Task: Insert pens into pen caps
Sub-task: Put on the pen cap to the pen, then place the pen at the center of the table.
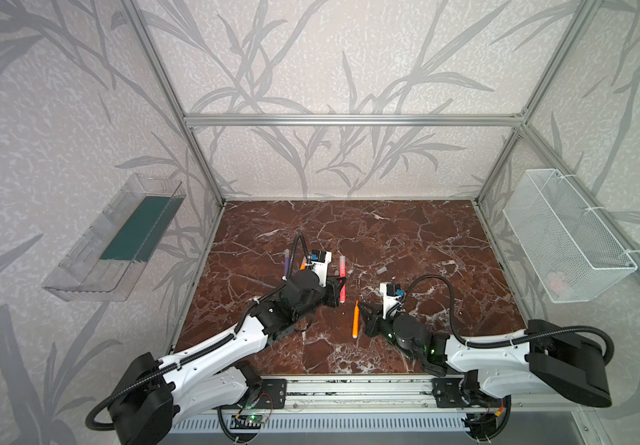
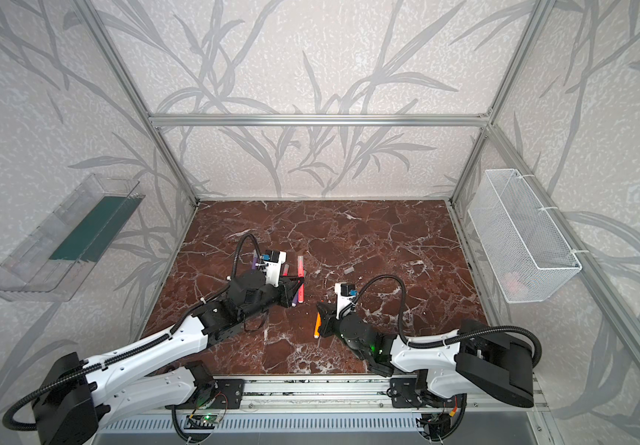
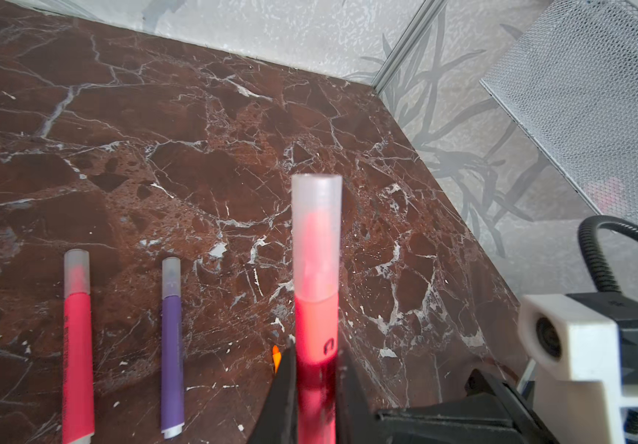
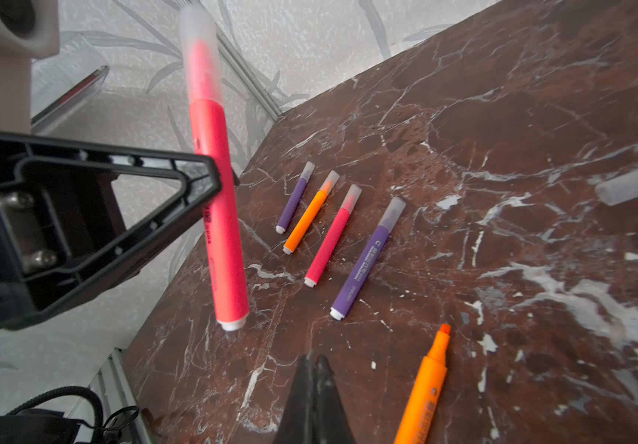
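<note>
Right wrist view first, best angle on the whole lot. Four finished pens lined up side by side on the tabletop [image 4: 501, 115]: far purple pen [image 4: 294, 198], capped orange pen [image 4: 308, 215], lying pink pen [image 4: 330, 238], near purple pen [image 4: 366, 257], each with a cloudy cap over its tip.

Fifth one, the held pink pen [image 4: 209, 134], held roughly level in the air with its white end clear of the tabletop. Cap already over the tip, body pinched around the middle by the left claw [image 3: 316, 355]. Looks seated, though hard to say whether pushed fully home.

Right claw [image 4: 312, 363] pressed together with nothing in it, sitting low and just beside the bare orange pen [image 4: 425, 384].

So, roughly five of six done, going by what's lying around. Left to do:
- that bare orange pen, tip still exposed, lying flat on the tabletop near the right claw
- the one loose cap [image 4: 632, 184], on its side and well apart from it, further toward the back wall

Same pair visible in a top view too: bare orange pen [image 1: 355, 319] and loose cap [image 1: 383, 269].

Probably also a matter of laying the held pink pen down with the others. After that, just grabbing the last pen and cap, lining them up and pushing them together. Can't spot any other stray caps anywhere.
</note>
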Controlling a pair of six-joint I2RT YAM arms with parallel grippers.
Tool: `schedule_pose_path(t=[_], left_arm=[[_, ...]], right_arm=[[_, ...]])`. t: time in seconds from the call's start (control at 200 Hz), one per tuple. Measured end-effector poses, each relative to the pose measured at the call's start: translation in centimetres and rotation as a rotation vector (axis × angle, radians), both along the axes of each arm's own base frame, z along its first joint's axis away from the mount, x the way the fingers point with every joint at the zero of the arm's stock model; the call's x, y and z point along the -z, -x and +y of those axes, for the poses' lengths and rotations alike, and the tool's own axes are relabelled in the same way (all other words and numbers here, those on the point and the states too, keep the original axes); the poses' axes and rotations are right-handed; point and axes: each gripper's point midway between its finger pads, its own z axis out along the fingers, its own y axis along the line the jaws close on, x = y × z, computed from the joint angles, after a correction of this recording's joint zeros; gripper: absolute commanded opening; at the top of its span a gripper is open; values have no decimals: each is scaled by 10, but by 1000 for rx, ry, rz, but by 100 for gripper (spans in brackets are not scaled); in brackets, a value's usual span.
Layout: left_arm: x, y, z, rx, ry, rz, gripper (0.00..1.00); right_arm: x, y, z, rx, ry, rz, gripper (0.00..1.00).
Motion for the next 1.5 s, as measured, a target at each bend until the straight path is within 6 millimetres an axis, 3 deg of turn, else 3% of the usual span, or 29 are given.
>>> schedule_pose_path(t=[0.205, 0.38, 0.545, 0.755, 0.949, 1.414, 1.504], left_arm=[[17, -6, 0, -14, -74, 35, 0], [43, -14, -2, -29, -160, 92, 0], [74, -21, -8, -28, -244, 164, 0], [121, -24, -15, -3, -350, 265, 0], [150, -28, -22, 13, -416, 334, 0], [166, -39, -32, 14, -458, 371, 0], [166, -40, -32, 10, -463, 371, 8]], right_arm=[[-23, -12, -26, 121, 33, -15, 45], [-14, -29, -60, 249, 94, 13, 64], [2, -38, -81, 315, 160, 56, 74], [11, -46, -94, 358, 185, 84, 78], [17, -48, -99, 370, 203, 100, 79], [21, -49, -99, 367, 210, 113, 79], [21, -49, -99, 366, 210, 113, 79]])
